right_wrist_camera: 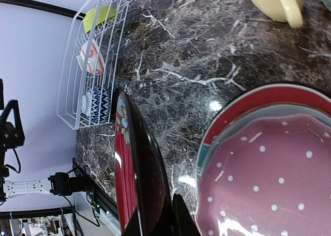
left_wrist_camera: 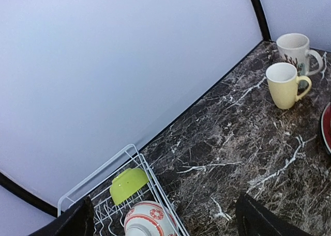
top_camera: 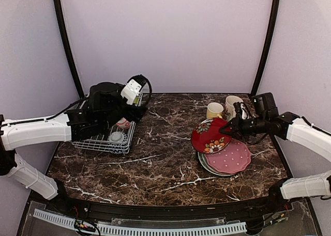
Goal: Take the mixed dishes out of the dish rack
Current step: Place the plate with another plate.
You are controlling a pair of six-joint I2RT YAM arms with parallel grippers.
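Pinching the red plate (top_camera: pixel 208 136) by its rim, the right gripper (top_camera: pixel 231 126) holds it tilted above the stack (top_camera: pixel 231 158); the left gripper (left_wrist_camera: pixel 168 221) hangs spread wide over the dish rack (left_wrist_camera: pixel 103 172).

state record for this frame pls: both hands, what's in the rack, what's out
left hand: open, over the dish rack, holding nothing
right hand: shut on the rim of the red floral plate
held plate: steeply tilted, by the plate stack; contact with it cannot be told
in rack: lime-green bowl, red-and-white bowl, blue patterned bowl
on table: yellow mug and cream patterned mug upright at back right; pink dotted plate on top of the stack
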